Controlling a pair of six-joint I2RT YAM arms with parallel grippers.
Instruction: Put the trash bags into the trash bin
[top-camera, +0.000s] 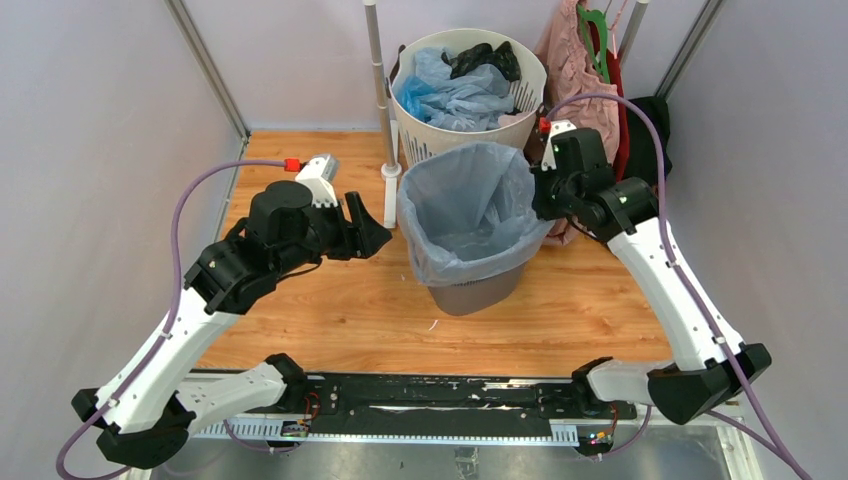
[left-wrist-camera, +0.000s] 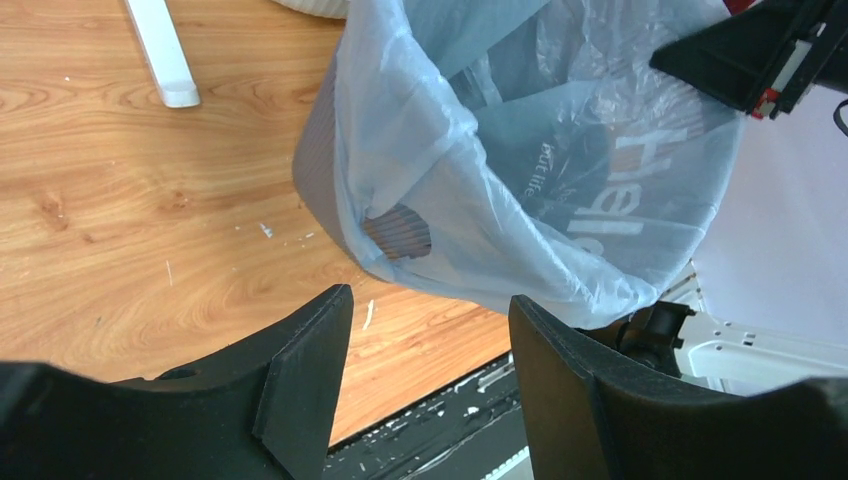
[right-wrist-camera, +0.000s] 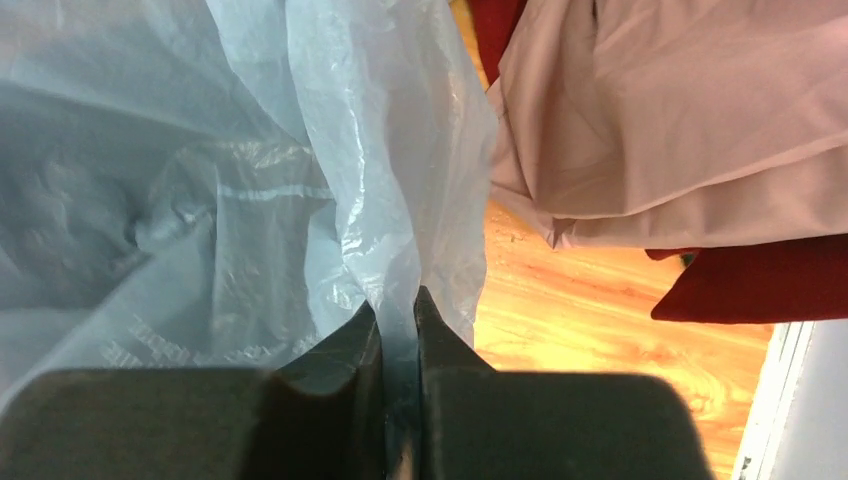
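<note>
A large pale blue see-through trash bag (top-camera: 470, 205) is draped into and over the rim of the dark grey mesh trash bin (top-camera: 475, 293) at mid-floor. Its "Hello" lettering shows in the left wrist view on the bag's inner wall (left-wrist-camera: 520, 150), and the bin's mesh (left-wrist-camera: 315, 170) peeks out at the side. My right gripper (top-camera: 540, 195) is at the bin's right rim, shut on a fold of the bag (right-wrist-camera: 250, 180) pinched between its fingertips (right-wrist-camera: 398, 300). My left gripper (top-camera: 368, 228) hovers left of the bin, open and holding nothing (left-wrist-camera: 430, 300).
Behind the bin stands a round white slotted basket (top-camera: 470, 35) holding more crumpled blue plastic (top-camera: 455, 100) and something black. A white pole (top-camera: 385, 110) rises just left of it. A pink garment (right-wrist-camera: 660, 130) and red cloth (right-wrist-camera: 760, 280) hang at the right.
</note>
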